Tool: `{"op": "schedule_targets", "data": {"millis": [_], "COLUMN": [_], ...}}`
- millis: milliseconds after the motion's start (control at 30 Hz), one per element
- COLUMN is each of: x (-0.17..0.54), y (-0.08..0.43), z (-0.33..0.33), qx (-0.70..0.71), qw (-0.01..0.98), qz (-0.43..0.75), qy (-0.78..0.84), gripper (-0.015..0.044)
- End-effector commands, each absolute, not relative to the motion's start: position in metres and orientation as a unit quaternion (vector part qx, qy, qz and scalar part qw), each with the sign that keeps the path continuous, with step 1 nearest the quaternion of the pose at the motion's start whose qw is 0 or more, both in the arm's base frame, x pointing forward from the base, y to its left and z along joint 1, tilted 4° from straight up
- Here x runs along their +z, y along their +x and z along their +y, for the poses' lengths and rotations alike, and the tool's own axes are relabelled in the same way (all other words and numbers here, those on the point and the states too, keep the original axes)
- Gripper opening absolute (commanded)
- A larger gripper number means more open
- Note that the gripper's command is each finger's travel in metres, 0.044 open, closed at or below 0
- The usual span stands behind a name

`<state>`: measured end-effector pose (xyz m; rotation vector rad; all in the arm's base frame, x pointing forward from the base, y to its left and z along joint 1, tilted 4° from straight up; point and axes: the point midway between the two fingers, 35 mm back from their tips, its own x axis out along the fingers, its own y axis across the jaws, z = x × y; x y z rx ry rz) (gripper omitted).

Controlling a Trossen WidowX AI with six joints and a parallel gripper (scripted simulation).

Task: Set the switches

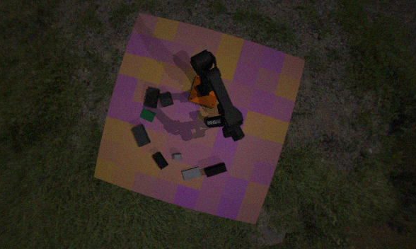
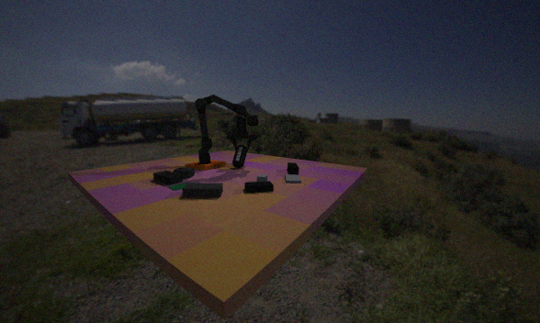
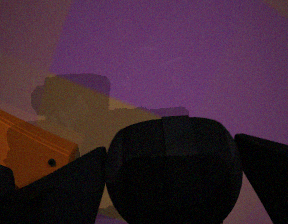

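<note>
The dark controller unit (image 1: 214, 122) (image 2: 239, 157) (image 3: 175, 180) is off the bench, steeply tilted between the fingers of my gripper (image 2: 241, 146) (image 3: 171, 149). The gripper is shut on the unit, one finger against each side in the wrist view. A face with a row of pale marks shows in the top and exterior views; the marks are too small and blurred to read. The wrist view shows a dark, rounded side of the unit. The arm hides part of the unit in the top view. Single switch positions cannot be told.
The orange arm base (image 1: 207, 99) (image 2: 195, 165) (image 3: 30, 155) is close by. Dark blocks (image 1: 152, 97) (image 1: 141, 135) (image 1: 160, 160) (image 1: 215, 170), a green plate (image 1: 148, 114), a small grey cube (image 1: 177, 156) and a pale box (image 1: 191, 173) lie on the patchwork bench (image 1: 118, 155) (image 2: 222, 257).
</note>
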<state>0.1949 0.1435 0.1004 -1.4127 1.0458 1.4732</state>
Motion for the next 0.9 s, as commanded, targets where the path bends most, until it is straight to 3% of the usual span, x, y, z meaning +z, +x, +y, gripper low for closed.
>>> {"op": "schedule_targets", "data": {"millis": [0,867], "x": [0.093,0.078], "y": [0.192,0.187], "z": [0.142,0.155], "qx": [0.583,0.583], "qw": [0.406,0.406], "qz": [0.427,0.427], "qy": [-0.559,-0.559], "gripper": [0.0338,0.0338]}}
